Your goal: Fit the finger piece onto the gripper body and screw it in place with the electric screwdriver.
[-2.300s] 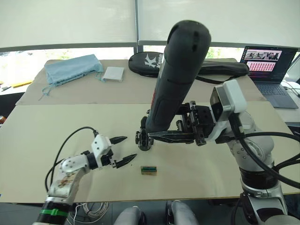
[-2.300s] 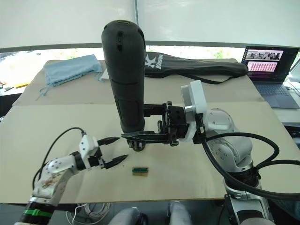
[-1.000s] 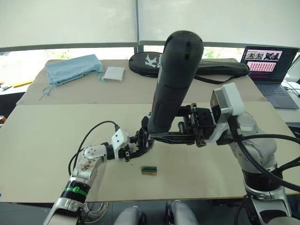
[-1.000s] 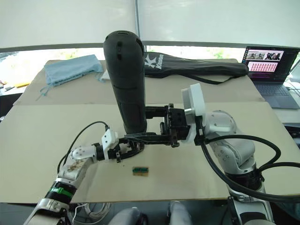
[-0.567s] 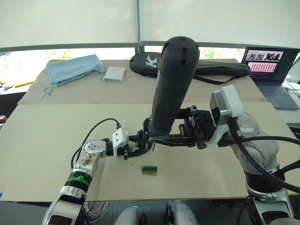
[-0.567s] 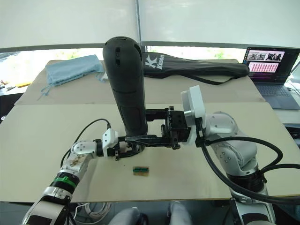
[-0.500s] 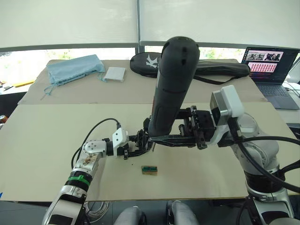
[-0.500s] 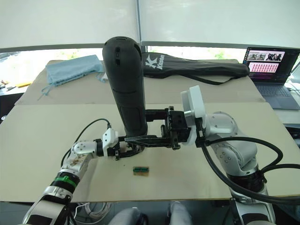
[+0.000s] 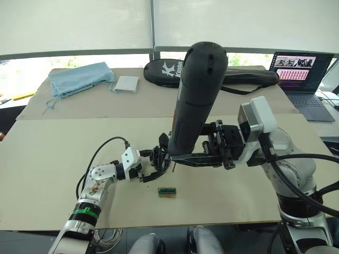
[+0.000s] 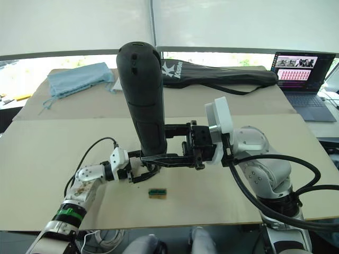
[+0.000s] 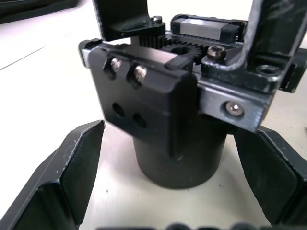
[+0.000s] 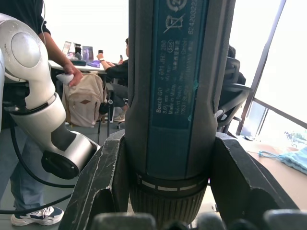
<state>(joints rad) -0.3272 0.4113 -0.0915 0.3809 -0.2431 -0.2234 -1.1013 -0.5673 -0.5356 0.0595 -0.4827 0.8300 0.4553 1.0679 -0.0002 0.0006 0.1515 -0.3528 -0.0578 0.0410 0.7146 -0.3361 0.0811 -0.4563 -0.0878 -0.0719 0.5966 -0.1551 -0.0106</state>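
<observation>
Gripper body [image 11: 163, 115]: one, standing on its round base on the table [image 9: 47, 153], directly under the lower end of the electric screwdriver [image 9: 195, 95]. Toothed gear and several screw heads face up.

Electric screwdriver: one, held near upright, slightly tilted, clamped between the two fingers of the right gripper [image 9: 177, 156], which grip it low on the barrel. The bit tip is in view just right of the body, not seated in a screw.

Left gripper [image 11: 168, 201]: fingers spread apart, one on either side of the round base, neither touching it.

Finger piece: cannot be told apart from the parts already on the body.

Other items, beyond the tool's far side: one black racket bag [image 9: 233, 74], one pale blue cloth pouch [image 9: 79, 78], one small white pad [image 9: 127, 83], one laptop [image 9: 302, 74]. Nearer than the tool: one small green-and-tan box [image 9: 167, 192].

Risks, as judged:
- Body unclamped; driving torque could spin or tip it.
- Tilted tool may slip off the screw head.
- Heavy tool held low could swing in the grip.
</observation>
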